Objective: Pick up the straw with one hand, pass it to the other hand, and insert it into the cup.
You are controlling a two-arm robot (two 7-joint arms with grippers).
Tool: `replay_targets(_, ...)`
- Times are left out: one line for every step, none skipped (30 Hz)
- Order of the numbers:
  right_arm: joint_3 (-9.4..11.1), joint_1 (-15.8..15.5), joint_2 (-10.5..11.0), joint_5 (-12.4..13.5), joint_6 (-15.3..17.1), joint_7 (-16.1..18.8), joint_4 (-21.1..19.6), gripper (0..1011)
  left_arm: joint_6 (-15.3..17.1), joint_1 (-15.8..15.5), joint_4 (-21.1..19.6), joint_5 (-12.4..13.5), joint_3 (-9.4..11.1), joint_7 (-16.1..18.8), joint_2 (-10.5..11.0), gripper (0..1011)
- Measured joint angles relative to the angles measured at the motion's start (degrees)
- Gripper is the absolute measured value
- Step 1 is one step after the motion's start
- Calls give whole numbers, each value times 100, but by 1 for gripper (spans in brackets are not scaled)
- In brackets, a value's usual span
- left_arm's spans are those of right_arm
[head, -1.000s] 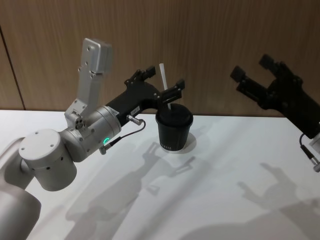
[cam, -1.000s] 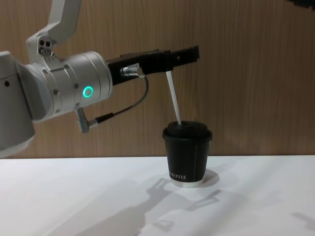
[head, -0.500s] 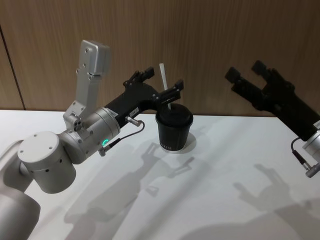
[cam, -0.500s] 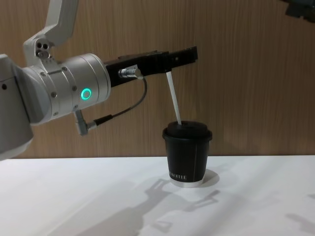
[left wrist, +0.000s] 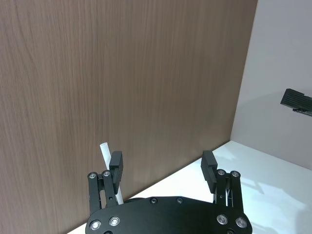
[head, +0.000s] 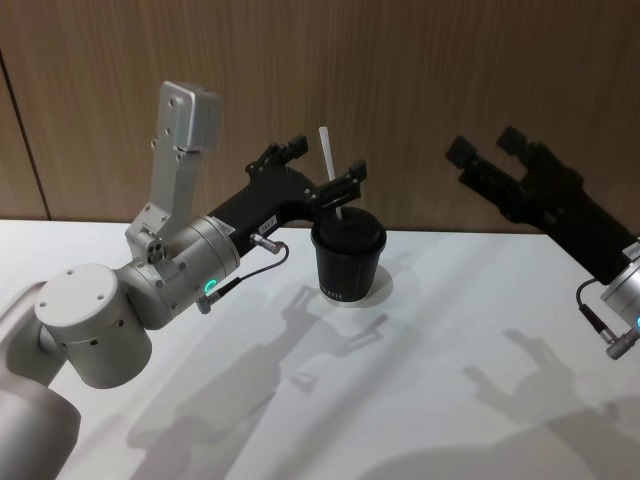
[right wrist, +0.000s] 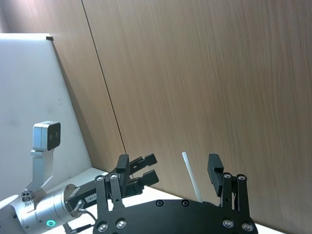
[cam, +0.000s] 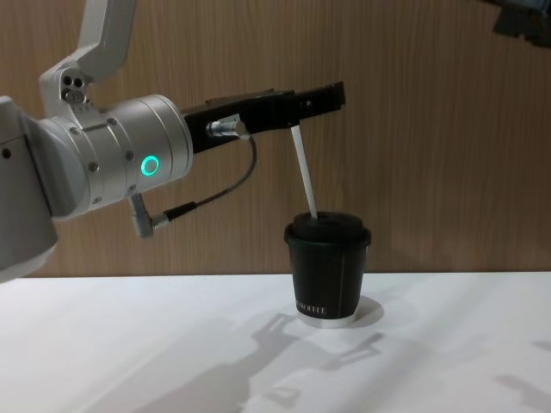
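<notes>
Your left claw point(head: 320, 175) hangs level just above the cup point(head: 347, 262), its fingers spread wide with nothing clamped between them. The straw point(head: 331, 172) stands in the gap, closer to one finger point(left wrist: 116, 168) (in the left wrist view it rises right beside that pad, and you cannot tell whether they touch). Below the claw the straw's lower end sits in the lid, and the stalk leans slightly back toward the arm as the chest view shows it point(cam: 304, 176). The cup rests upright on the white table point(head: 420, 380), under the fingertips. Your right claw point(head: 490, 160) is held high, well apart to the right of the cup, also spread open and empty, its fingers pointing toward the straw.
</notes>
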Motion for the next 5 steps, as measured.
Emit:
replay_targets(-1, -1, -2, 5, 5, -4, -2, 1001, 0, 1, -1, 0, -1, 1, -1, 1003)
replay_targets(-1, -2, -4, 7, 8, -6, -3, 1001, 0, 1, -2, 0, -1, 1, -1, 1003)
replay_targets(-2, -2, -4, 9, 12, -7, -4, 1001, 0, 2, -3, 0, -2, 1, -1, 1003)
replay_targets(-3, -3, -6, 15, 18, -9, -6, 1001, 0, 2, -4, 0, -2, 1, -2, 1003)
replay_targets(-3, -3, -7, 20, 20, -10, -6, 1001, 0, 3, -4, 0, -4, 2, -2, 1003)
